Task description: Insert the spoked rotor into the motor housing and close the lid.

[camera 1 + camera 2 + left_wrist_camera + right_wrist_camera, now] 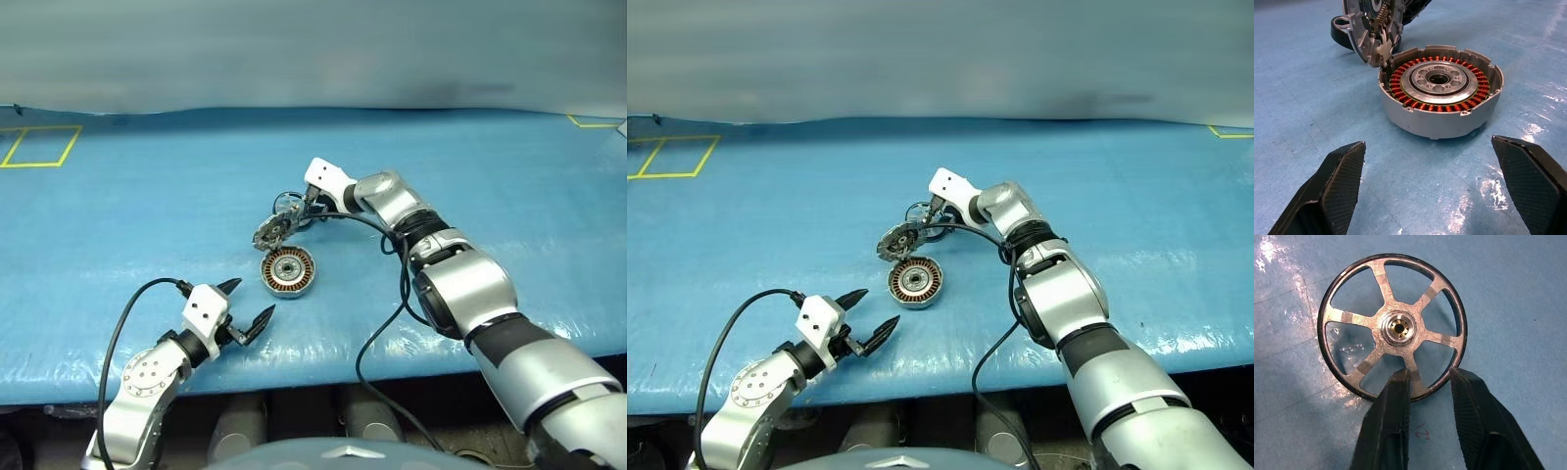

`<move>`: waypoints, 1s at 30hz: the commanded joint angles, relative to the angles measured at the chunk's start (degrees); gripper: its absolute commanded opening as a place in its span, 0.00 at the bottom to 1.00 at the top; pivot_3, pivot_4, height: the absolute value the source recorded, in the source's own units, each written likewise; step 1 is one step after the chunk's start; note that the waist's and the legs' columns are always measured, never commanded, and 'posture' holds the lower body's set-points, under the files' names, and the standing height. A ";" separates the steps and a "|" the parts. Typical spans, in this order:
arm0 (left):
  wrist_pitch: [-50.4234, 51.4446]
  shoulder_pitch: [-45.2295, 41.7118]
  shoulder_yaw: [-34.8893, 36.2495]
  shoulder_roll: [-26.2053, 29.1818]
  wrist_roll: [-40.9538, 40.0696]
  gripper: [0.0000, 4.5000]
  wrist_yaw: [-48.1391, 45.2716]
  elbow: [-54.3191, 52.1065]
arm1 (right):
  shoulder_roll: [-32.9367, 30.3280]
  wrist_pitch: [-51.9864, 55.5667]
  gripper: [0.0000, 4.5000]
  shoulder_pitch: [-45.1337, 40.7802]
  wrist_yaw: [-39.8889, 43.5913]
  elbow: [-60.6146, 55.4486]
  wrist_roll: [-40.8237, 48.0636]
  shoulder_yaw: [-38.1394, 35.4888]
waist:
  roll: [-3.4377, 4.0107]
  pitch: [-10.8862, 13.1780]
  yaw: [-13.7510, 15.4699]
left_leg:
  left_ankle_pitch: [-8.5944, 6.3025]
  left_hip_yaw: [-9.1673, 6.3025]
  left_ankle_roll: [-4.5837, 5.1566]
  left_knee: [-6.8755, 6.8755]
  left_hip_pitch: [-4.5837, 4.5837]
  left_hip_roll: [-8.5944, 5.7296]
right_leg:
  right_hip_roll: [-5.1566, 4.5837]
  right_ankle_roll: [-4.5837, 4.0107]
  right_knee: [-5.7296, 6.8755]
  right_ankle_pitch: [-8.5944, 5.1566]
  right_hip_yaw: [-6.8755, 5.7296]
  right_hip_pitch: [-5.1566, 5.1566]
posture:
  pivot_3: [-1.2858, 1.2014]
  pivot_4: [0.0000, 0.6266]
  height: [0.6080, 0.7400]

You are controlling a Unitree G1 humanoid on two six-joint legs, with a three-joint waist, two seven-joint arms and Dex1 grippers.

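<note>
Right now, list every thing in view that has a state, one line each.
motor housing: open, flat on the blue mat, copper windings exposed, no rotor inside.
lid: swung up, standing at the housing's rim.
spoked rotor: outside the housing, its rim between the right end effector's fingers.
left end effector: open, empty, near the housing.
right end effector: closing on the rotor's rim; grip not confirmed.

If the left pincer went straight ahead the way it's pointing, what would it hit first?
Most likely the motor housing, which lies open-topped right ahead of the open left pincer, with bare blue mat between them. Its raised lid stands behind it.
</note>
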 commanded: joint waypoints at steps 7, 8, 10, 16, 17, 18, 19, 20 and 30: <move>-0.40 -0.26 0.24 0.28 -0.22 1.00 -0.15 -2.29 | 0.51 -0.72 0.01 0.67 -0.01 -1.63 0.74 -0.85 | 0.00 0.00 0.00 | 0.00 0.01 0.00 0.00 0.01 0.00 | 0.00 0.00 0.01 0.00 0.01 0.00 | 0.52 0.24 1.00; -0.42 -0.27 0.23 0.26 -0.22 1.00 -0.15 -2.27 | 0.52 -0.72 0.01 0.79 -0.03 -1.68 0.73 -0.84 | 0.00 0.00 0.00 | 0.00 0.01 0.00 0.00 0.01 0.00 | 0.00 0.00 0.01 0.00 0.01 0.01 | 0.52 0.24 1.00; -0.45 -0.34 0.26 0.21 -0.26 1.00 -0.14 -2.18 | 0.55 -0.45 0.01 0.90 0.25 -1.70 0.93 -1.00 | 0.00 0.00 0.00 | 0.00 0.01 0.00 0.00 0.04 0.00 | 0.00 0.00 0.01 0.00 0.01 0.03 | 0.52 0.24 1.00; -0.52 -0.45 0.08 0.19 -0.24 1.00 -0.28 -1.99 | 0.37 -0.35 0.21 1.26 0.28 -2.13 1.22 -1.55 | 0.00 0.00 -0.01 | 0.00 0.03 0.00 0.00 0.14 0.00 | 0.01 0.00 0.04 -0.02 0.03 0.10 | 0.52 0.24 1.00; -0.51 -0.54 0.08 0.19 -0.25 1.00 -0.30 -1.93 | 0.34 -0.33 0.29 1.22 0.22 -2.13 1.16 -1.62 | 0.00 0.00 -0.01 | 0.00 0.03 0.00 0.00 0.15 0.00 | 0.01 0.00 0.05 -0.02 0.04 0.10 | 0.52 0.24 1.00; -0.52 -0.57 0.06 0.18 -0.28 1.00 -0.34 -1.93 | 0.29 -0.36 0.35 1.21 0.48 -2.16 1.21 -1.73 | 0.00 0.00 -0.01 | 0.00 0.03 0.00 0.00 0.16 0.01 | 0.01 0.00 0.06 -0.03 0.04 0.10 | 0.52 0.24 1.00; -0.54 -0.61 0.06 0.18 -0.28 1.00 -0.37 -1.91 | 0.27 -0.40 0.35 1.20 0.66 -2.19 1.28 -1.83 | 0.00 0.00 -0.01 | 0.00 0.04 0.00 0.00 0.15 0.01 | 0.01 0.00 0.06 -0.03 0.04 0.10 | 0.52 0.24 1.00; -0.53 -0.63 0.04 0.16 -0.26 1.00 -0.35 -1.91 | 0.25 -0.39 0.35 1.20 0.75 -2.22 1.33 -1.92 | 0.00 0.00 -0.01 | 0.00 0.05 0.00 0.00 0.16 0.01 | 0.01 0.00 0.06 -0.03 0.06 0.10 | 0.52 0.24 1.00; -0.29 -0.50 -0.01 0.11 -0.18 1.00 -0.19 -2.08 | 0.85 -0.77 0.35 1.50 0.47 -2.19 1.23 -2.15 | 0.00 0.00 -0.01 | 0.00 0.06 0.00 -0.01 0.16 0.01 | 0.01 -0.01 0.06 -0.03 0.06 0.09 | 0.52 0.24 1.00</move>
